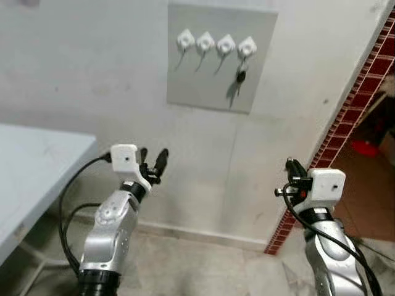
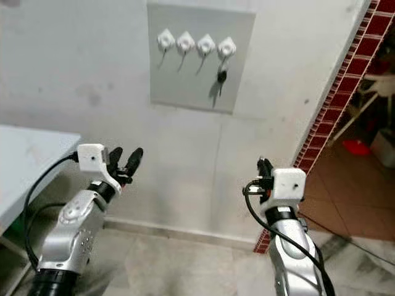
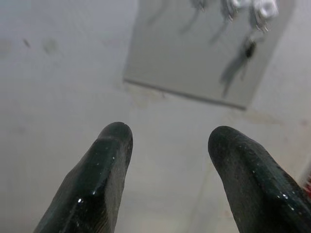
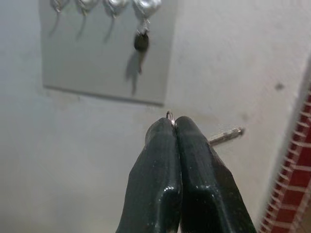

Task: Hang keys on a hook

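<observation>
**Key in right gripper, board of hooks ahead**

Key (image 4: 224, 136): silver blade sticks out sideways from between the closed fingers of the right gripper (image 4: 174, 124); a small ring (image 4: 169, 115) shows at the fingertips. The right wrist view alone gives this detail; in the eye views the gripper (image 1: 291, 168) shows as a white housing with dark fingers low on the right, held up before the wall, and the key cannot be made out.

Board (image 1: 203, 80): grey panel fixed to the white wall (image 1: 80, 74), above and between the two arms. Carries four white hooks (image 1: 215, 43) in a row.

Hung key (image 1: 241, 76): dark-headed, hanging from the rightmost hook (image 1: 247, 45), casting a shadow on the board. Also seen in both wrist views.

Left gripper (image 1: 153, 160): raised low on the left, fingers spread apart and holding nothing; the left wrist view looks between the two fingers (image 3: 104, 165) toward the board.

Table (image 1: 37, 166): pale top, at far left.

Brick edge (image 1: 355, 92): red tiled strip running down the wall's right corner, reddish floor (image 1: 364, 197) beyond.

Writing, brands, labels: none legible on any item.
</observation>
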Motion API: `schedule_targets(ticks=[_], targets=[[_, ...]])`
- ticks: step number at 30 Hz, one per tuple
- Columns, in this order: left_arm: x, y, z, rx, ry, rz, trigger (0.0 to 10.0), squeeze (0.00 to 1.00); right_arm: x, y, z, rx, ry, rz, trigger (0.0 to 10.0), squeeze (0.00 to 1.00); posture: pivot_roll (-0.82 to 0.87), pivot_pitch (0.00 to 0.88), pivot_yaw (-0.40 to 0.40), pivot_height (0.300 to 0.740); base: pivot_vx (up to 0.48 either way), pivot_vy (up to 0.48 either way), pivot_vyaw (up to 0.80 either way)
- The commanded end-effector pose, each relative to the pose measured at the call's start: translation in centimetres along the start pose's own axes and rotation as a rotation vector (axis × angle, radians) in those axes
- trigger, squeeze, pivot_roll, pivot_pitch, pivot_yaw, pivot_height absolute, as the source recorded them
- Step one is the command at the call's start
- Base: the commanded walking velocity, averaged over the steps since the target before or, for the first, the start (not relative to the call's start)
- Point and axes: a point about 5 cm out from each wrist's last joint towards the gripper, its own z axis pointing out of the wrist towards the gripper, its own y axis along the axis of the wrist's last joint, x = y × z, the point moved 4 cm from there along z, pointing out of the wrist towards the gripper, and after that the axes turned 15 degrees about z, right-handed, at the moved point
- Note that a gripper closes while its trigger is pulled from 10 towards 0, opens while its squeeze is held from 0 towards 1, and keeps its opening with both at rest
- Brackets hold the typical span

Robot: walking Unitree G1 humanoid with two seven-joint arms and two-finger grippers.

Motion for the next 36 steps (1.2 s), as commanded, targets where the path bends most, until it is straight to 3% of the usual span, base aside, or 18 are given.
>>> schedule_targets(ticks=[1, 27, 36], targets=[[0.88, -0.11, -0.22, 0.01, 0.027, 0.005, 10.0, 0.0, 0.7, 0.27, 0.23, -0.01, 0.019, 0.011, 10.0, 0.0, -0.05, 0.0, -0.048, 0.74, 0.48, 0.0, 0.0], [0.76, -0.25, -0.47, 0.018, 0.054, -0.009, 10.0, 0.0, 0.7, 0.17, 0.17, 0.001, 0.026, 0.011, 10.0, 0.0, -0.05, 0.0, -0.057, 0.74, 0.47, 0.0, 0.0], [0.26, 0.15, -0.38, -0.005, 0.056, -0.024, 10.0, 0.0, 0.74, 0.15, 0.25, 0.007, 0.03, 0.007, 10.0, 0.0, -0.05, 0.0, -0.06, 0.74, 0.027, 0.0, 0.0]])
